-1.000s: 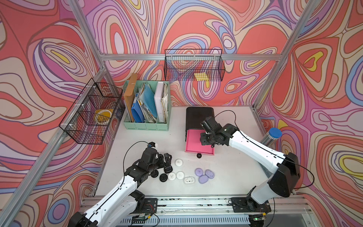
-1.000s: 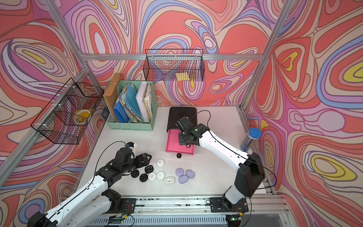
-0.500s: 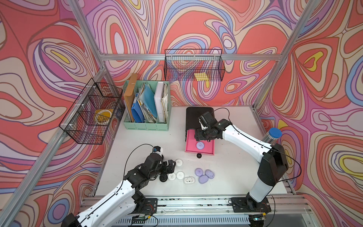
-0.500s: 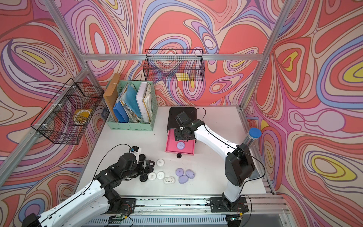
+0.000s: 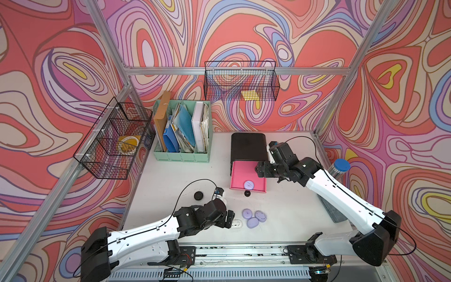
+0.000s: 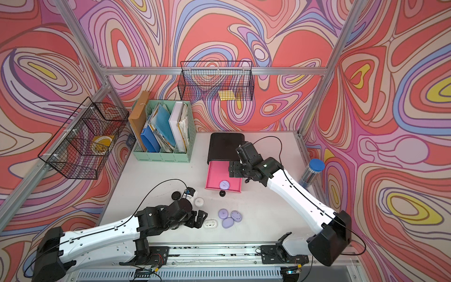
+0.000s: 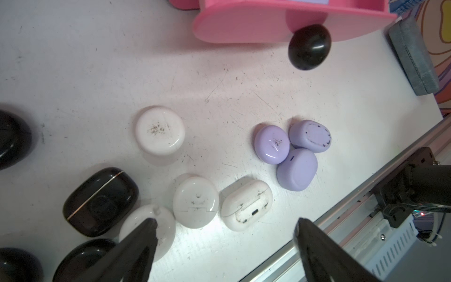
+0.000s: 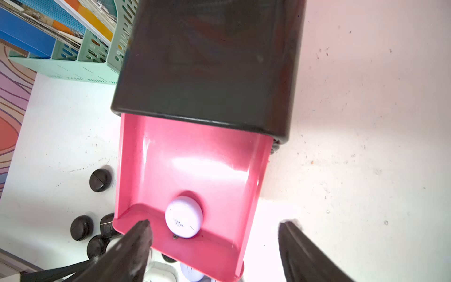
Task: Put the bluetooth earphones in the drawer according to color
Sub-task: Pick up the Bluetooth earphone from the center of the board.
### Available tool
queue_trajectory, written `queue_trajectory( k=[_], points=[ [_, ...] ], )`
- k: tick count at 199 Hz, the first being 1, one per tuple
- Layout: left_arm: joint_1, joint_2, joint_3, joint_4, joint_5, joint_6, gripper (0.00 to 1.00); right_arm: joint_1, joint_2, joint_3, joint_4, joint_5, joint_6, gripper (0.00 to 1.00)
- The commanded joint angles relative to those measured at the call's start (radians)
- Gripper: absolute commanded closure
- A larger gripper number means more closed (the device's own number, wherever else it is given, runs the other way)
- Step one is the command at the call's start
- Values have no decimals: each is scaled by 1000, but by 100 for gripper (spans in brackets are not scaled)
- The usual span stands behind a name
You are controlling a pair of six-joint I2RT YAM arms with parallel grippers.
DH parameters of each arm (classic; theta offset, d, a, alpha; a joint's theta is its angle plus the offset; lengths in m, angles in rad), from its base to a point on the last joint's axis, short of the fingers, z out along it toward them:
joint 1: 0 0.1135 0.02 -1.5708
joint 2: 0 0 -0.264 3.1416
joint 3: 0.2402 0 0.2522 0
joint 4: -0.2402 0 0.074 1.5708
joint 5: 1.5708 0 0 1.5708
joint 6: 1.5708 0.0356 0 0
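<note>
The drawer cabinet (image 5: 249, 146) is black, and its top pink drawer (image 5: 240, 174) stands pulled out. One lilac earphone case (image 5: 249, 184) lies at that drawer's front wall, also in the right wrist view (image 8: 184, 217). My right gripper (image 5: 259, 170) hangs open and empty over the drawer's right edge. Three lilac cases (image 7: 297, 169) huddle on the table, with white cases (image 7: 195, 202) and black cases (image 7: 100, 201) to their left. My left gripper (image 7: 224, 232) is open low over the white cases, one finger (image 7: 144, 234) above a white case (image 7: 168, 227), holding nothing.
A mint-green file organizer (image 5: 181, 136) stands left of the cabinet. Wire baskets hang on the left wall (image 5: 114, 141) and back wall (image 5: 240, 81). A blue-capped cylinder (image 5: 340, 168) and a grey block (image 5: 333, 210) sit at the table's right edge. A lone black case (image 5: 199, 195) lies apart.
My right gripper opened, left the lilac case in the pink drawer and drew back to the right. My left gripper swung right from the black cases to the white ones.
</note>
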Motion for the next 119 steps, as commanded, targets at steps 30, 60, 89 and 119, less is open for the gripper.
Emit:
queue_trajectory(
  k=[30, 60, 89, 119],
  points=[
    [-139, 218, 116, 55, -64, -34, 13, -32, -143, -136, -30, 59, 61, 16],
    [-198, 343, 188, 78, -38, -26, 19, -45, -195, -196, -29, 58, 70, 16],
    [-217, 423, 229, 99, 16, -13, 27, -55, -225, -236, -20, 44, 70, 16],
    [-217, 513, 286, 73, 41, 17, 32, -62, -242, -265, -9, 31, 69, 15]
  ],
)
